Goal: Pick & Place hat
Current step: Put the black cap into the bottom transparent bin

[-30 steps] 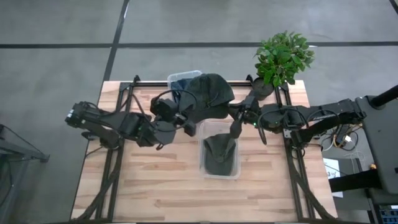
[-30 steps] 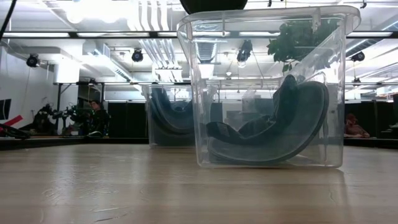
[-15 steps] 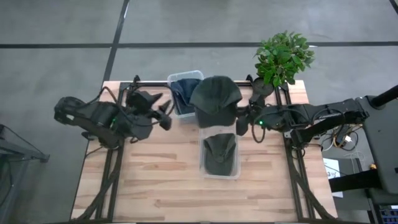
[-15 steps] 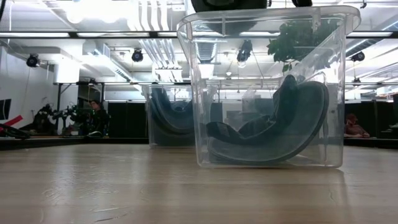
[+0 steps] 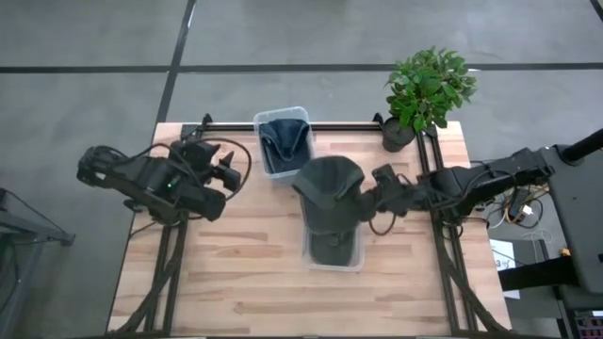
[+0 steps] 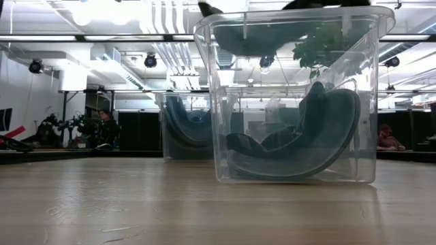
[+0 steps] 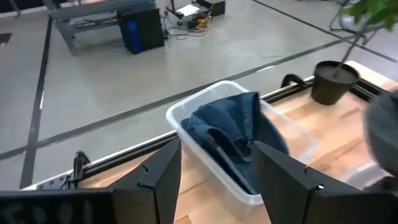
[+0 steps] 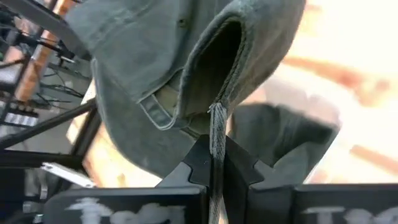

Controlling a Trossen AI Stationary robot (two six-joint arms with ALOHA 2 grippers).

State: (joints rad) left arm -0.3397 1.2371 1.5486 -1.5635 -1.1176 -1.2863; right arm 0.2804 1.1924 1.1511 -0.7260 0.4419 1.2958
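Observation:
My right gripper (image 5: 369,200) is shut on a dark green cap (image 5: 329,185) and holds it above a clear bin (image 5: 357,261) in the middle of the table. A second dark cap (image 6: 300,139) lies in that bin, leaning against its wall. In the low view the held cap (image 6: 248,35) shows at the bin's rim. My left gripper (image 5: 230,174) is open and empty near the table's left side, apart from both bins. A blue hat (image 7: 233,127) lies in another clear bin (image 5: 282,139) at the far edge. My right gripper pinches the green cap between its two fingers at the strap on its back edge (image 8: 215,127). The fingers come slanting down from the table's right. The cap is lifted clear, with its crown (image 5: 325,179) spread over the middle bin and its hollow side (image 8: 211,68) facing the gripper.
A potted plant (image 5: 426,89) stands at the table's far right corner. Dark frame rails (image 5: 170,254) run along the left and right sides. Bare wood (image 5: 236,273) lies near the front and left of the middle bin.
My left gripper has let go of the green cap and drawn back toward the table's left. My right gripper has carried the cap from over the far bin toward the near edge and down, so it now hangs over the middle bin.

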